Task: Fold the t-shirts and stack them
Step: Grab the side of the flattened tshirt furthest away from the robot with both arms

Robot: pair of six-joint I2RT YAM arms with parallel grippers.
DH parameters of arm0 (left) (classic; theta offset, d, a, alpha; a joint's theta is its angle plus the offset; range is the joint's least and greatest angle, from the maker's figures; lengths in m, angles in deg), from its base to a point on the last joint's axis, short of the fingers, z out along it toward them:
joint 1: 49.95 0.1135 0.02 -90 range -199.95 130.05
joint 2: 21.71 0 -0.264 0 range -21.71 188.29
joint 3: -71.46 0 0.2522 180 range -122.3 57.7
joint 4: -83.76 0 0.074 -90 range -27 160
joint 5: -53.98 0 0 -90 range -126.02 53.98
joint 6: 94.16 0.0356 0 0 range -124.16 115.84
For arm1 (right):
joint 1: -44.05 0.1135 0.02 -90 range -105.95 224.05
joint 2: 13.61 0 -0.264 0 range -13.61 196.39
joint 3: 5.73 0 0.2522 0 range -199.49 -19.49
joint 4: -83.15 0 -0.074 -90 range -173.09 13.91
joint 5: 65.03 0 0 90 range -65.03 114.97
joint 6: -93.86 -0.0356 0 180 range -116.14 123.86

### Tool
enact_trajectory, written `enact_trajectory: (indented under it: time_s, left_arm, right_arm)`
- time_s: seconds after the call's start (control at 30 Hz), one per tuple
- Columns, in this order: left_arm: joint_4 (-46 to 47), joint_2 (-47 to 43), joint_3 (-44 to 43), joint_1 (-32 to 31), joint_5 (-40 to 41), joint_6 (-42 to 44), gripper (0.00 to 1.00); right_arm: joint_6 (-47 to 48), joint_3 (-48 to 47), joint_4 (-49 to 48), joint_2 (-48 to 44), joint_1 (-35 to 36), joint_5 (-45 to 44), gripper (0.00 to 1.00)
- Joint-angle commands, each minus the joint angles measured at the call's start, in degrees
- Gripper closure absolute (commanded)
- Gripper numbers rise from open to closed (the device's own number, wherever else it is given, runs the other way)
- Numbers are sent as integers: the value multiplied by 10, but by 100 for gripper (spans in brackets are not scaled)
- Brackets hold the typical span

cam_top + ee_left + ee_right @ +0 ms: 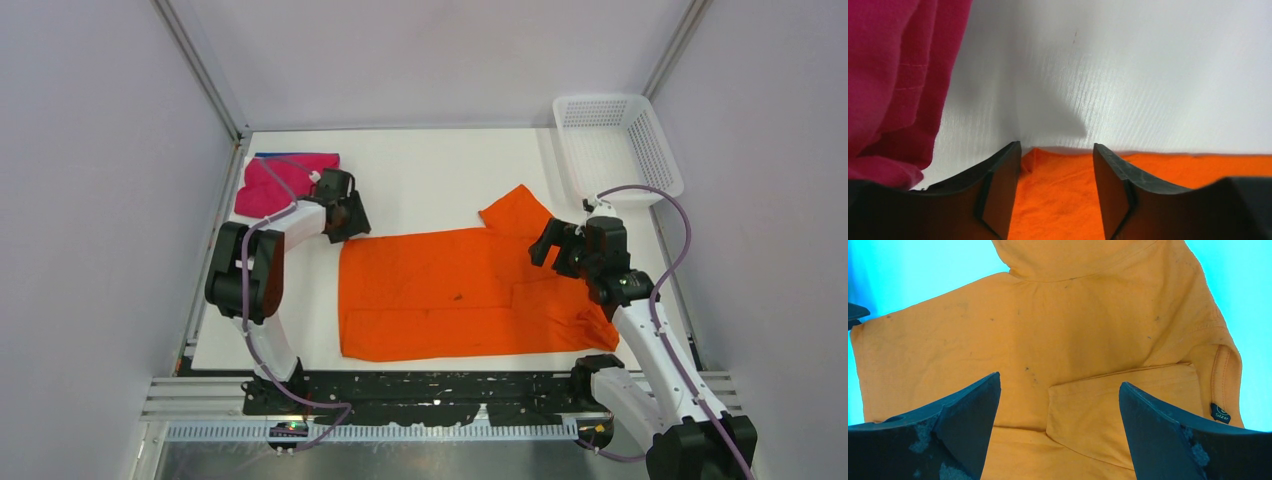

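Note:
The orange t-shirt (460, 292) lies spread flat in the middle of the table, one sleeve folded in over its body at the right (1120, 405), the other sleeve sticking out at the far side. My left gripper (347, 222) is open and empty, low over the shirt's far-left corner (1055, 185). My right gripper (552, 248) is open and empty above the shirt's right end. The magenta-pink t-shirt (275, 182) lies folded at the far left, with a thin blue edge (268, 155) showing behind it. It also shows in the left wrist view (893, 75).
A white plastic mesh basket (650, 145) stands at the far right corner. Grey walls enclose the white table (430, 170) on three sides. The arms' bases and a black rail (440, 390) run along the near edge.

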Motion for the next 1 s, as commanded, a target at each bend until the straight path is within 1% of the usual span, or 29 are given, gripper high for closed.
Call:
enact_trajectory:
  time_s: [0.0, 0.13, 0.3, 0.53, 0.63, 0.73, 0.83, 0.9, 0.97]
  left_arm:
    - [-20, 2, 2, 2, -8, 7, 46]
    - [-54, -4, 3, 1, 17, 8, 47]
    - [-68, -20, 9, 0, 22, 1, 49]
    - [-108, -18, -10, -7, 50, -31, 50]
    - [-121, -10, -18, -8, 48, -34, 57]
    - [-122, -9, -13, -8, 45, -40, 69]
    - [-116, -9, -9, -8, 44, -41, 84]
    - [-118, -8, -14, -8, 44, -37, 99]
    - [-122, -8, -19, -8, 45, -29, 100]
  right_arm:
    - [9, -9, -22, 6, -3, -16, 5]
    - [10, -12, -24, 12, -3, -21, 5]
    - [10, -18, -26, 21, -3, -19, 5]
    - [9, -18, -24, 25, -3, -20, 5]
    - [10, -18, -24, 23, -3, -21, 4]
    - [10, -18, -24, 22, -3, -23, 5]
    - [10, -18, -25, 24, -3, -23, 5]
    - [9, -17, -28, 30, -3, -22, 5]
    - [7, -18, -36, 38, -3, -19, 5]
